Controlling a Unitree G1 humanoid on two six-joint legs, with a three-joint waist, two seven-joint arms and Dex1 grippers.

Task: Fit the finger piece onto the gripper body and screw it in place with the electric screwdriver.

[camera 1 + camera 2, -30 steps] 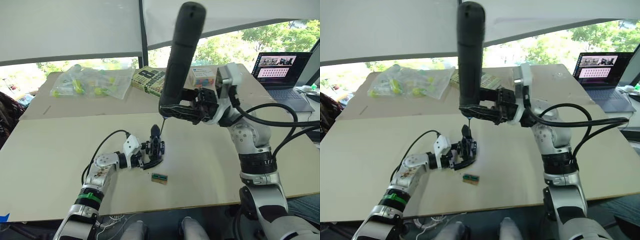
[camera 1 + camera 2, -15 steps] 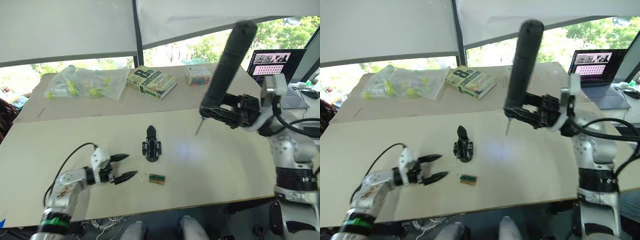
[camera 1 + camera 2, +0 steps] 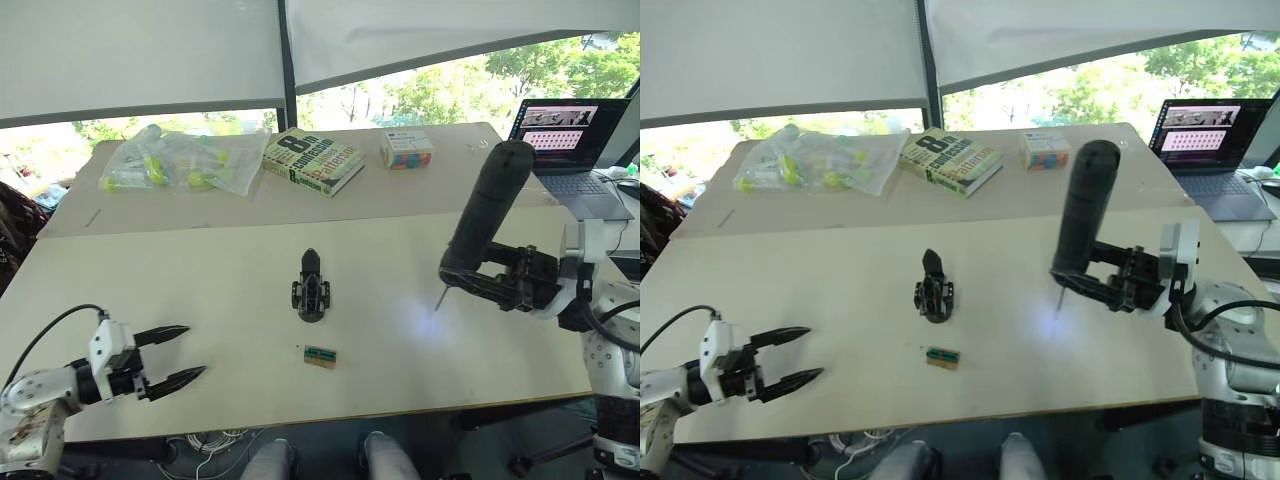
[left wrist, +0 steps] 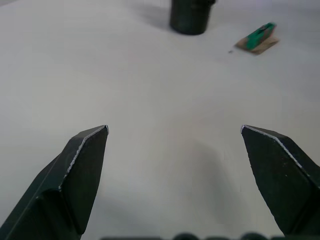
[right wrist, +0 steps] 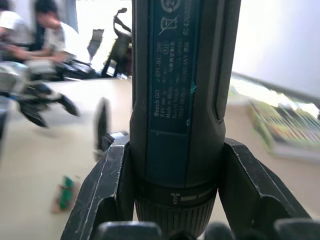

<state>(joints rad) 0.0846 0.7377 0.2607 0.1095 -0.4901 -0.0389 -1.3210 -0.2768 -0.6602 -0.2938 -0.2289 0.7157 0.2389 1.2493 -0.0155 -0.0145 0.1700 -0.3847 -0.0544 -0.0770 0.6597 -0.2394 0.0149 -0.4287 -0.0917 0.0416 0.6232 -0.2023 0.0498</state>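
Note:
The gripper body (image 3: 311, 299) stands alone at the middle of the table. The finger piece (image 3: 310, 263) sits on its far end, tip pointing away. My right gripper (image 3: 462, 277) is shut on the lower end of the electric screwdriver (image 3: 487, 212), to the right of the assembly. The screwdriver is tilted, its bit (image 3: 440, 298) hangs well above the table, and a light spot falls beside it. In the right wrist view both fingers (image 5: 107, 190) clamp the screwdriver (image 5: 182, 95). My left gripper (image 3: 180, 355) is open with nothing between its fingers, near the front left edge.
A small tan-and-green block (image 3: 319, 356) lies just in front of the gripper body. At the back of the table are a plastic bag of parts (image 3: 180, 164), a book (image 3: 313, 160) and a small box (image 3: 406, 150). A laptop (image 3: 568, 140) stands far right.
My left gripper drew back to the front left. The right arm carried the screwdriver right and down, away from the assembly.

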